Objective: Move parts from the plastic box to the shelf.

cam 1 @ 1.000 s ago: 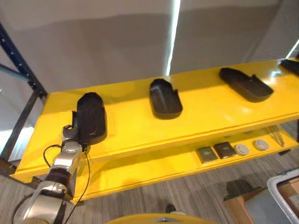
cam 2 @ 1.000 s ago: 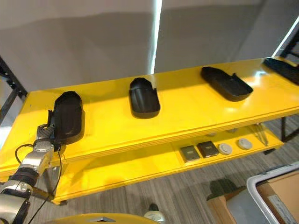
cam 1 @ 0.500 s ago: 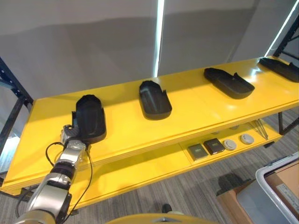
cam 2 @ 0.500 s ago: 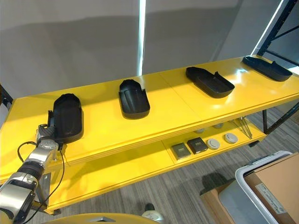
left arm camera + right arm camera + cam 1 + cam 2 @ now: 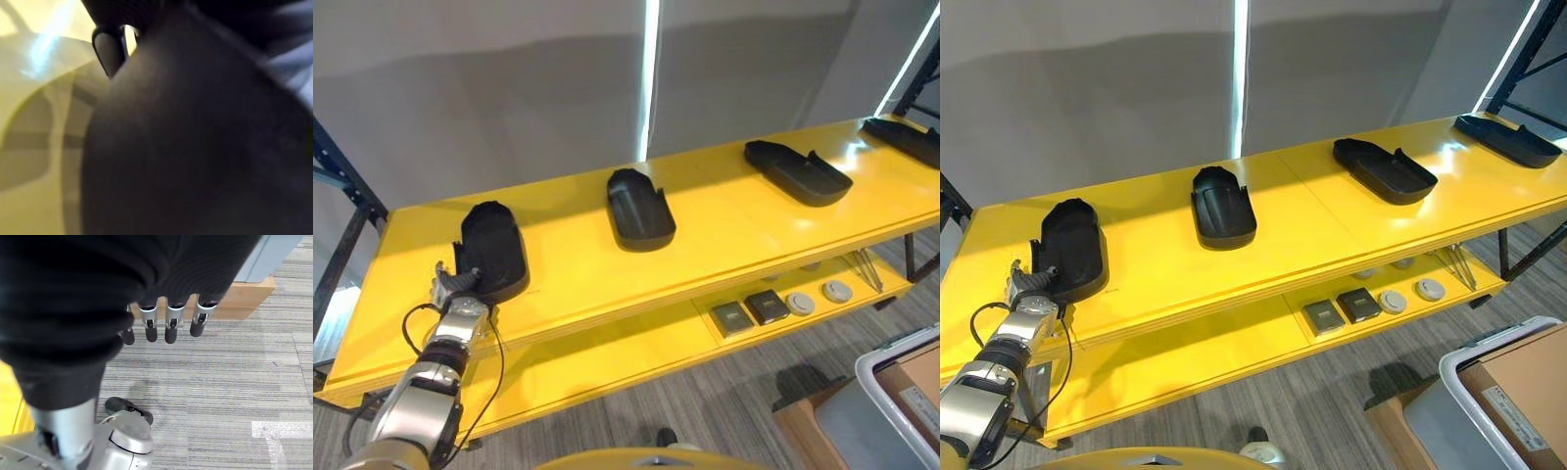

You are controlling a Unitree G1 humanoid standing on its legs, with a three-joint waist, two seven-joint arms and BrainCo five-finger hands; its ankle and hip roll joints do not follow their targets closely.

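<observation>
Legible text, labels, numbers, signs: none. A white label (image 5: 1513, 416) on the cardboard carton (image 5: 1528, 377) at lower right carries print too small to read.

The left hand (image 5: 456, 285) meets the near end of a black part (image 5: 492, 262), its fingers too small to read. The rightmost part (image 5: 905, 139) and the plastic box (image 5: 1503, 392) are cut off by the edge.

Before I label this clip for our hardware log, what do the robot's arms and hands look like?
The left arm is silver-grey metal in rounded segments. The left hand has a dark ribbed cover on wrist and back, with short silver fingers. The right hand has the same dark ribbed cover and a row of silver fingers with dark tips.
</observation>
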